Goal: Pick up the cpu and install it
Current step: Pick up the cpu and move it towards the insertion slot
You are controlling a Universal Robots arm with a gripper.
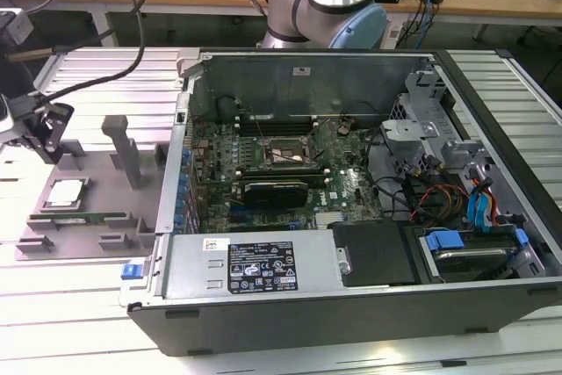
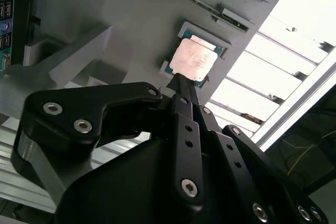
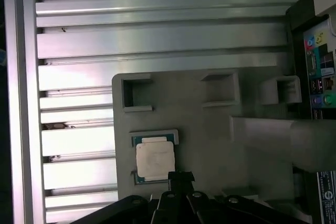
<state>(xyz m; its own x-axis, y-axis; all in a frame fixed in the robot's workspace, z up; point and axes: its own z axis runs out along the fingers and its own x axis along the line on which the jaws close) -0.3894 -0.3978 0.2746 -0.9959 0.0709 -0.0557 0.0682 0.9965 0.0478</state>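
The cpu (image 1: 67, 192) is a small square chip with a silvery top. It lies flat in a recess of the grey fixture plate (image 1: 105, 182) at the exterior view's left, outside the computer case. In both wrist views the cpu (image 2: 192, 59) (image 3: 154, 160) sits just beyond my black fingertips. My gripper (image 2: 177, 81) (image 3: 180, 176) hovers above the chip's edge, its fingers drawn together to a point with nothing between them. In the exterior view the gripper (image 1: 46, 127) hangs over the plate's far left end.
The open computer case (image 1: 351, 305) fills the exterior view's middle and right, with the black socket frame (image 1: 285, 154) on its motherboard. A long green memory stick (image 1: 86, 215) lies on the plate beside the cpu. Grey upright posts (image 1: 123, 148) rise from the plate. Slatted metal table (image 3: 157, 40) lies around it.
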